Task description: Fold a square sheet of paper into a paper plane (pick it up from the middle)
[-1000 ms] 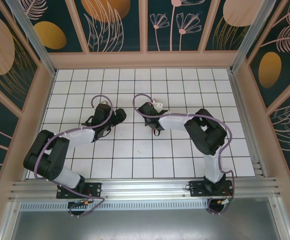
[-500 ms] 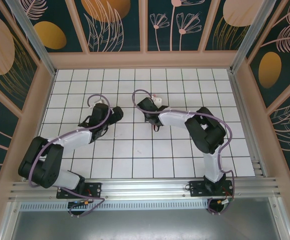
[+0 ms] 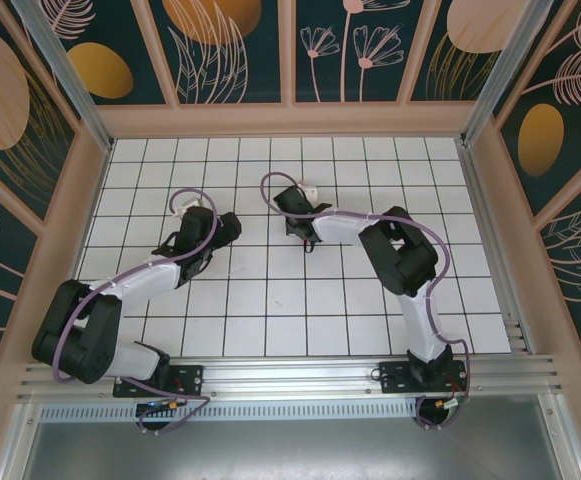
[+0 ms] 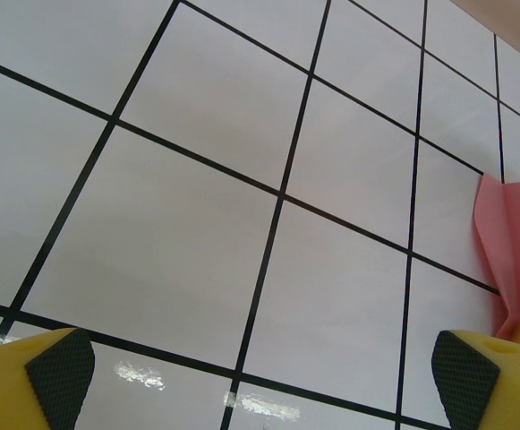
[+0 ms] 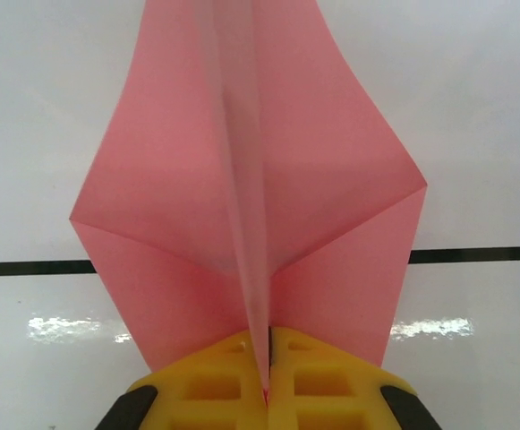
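- Currently, right end effector is pinched shut on the centre ridge of the paper plane, likely to keep the fold together over the tabletop.
- Meanwhile, left end effector stands wide open and empty beside the plane, clear of the paper.

Glossy white table ruled into square tiles by thin black lines, pale wooden rim around it.
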Robot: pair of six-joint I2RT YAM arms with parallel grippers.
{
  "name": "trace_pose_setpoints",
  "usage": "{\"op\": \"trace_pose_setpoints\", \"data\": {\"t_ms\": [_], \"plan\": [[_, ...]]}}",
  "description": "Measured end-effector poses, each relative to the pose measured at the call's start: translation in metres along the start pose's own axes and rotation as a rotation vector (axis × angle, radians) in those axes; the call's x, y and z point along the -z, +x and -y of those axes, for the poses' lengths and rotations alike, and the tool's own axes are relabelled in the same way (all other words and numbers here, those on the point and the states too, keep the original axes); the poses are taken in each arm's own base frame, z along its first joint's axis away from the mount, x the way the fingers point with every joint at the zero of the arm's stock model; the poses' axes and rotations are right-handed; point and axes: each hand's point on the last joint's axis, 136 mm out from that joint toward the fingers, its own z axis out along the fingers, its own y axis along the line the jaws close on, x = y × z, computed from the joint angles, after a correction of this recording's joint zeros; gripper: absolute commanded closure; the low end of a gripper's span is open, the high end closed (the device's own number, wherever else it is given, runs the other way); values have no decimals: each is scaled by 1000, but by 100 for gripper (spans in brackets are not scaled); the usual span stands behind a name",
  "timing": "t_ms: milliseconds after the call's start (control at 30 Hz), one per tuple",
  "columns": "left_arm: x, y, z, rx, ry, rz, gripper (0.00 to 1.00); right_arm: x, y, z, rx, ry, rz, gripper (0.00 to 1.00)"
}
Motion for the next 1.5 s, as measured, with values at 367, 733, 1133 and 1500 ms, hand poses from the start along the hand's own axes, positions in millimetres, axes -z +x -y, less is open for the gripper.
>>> {"op": "trace_pose_setpoints", "data": {"t_ms": [367,733,1133,1500], "plan": [[5,-3,-7,-35,-44,6,2,30,-26,-7,6,-46,24,57],[41,-65,5,-115,-84,208,2,164,-134,56,-168,-94,367,25],[78,-117,-63,-164,-262,517,1,155,-87,268,-355,285,469,1],[71,-114,-129,-201,-381,583,1,136,3,354,-400,416,504,1]]}}
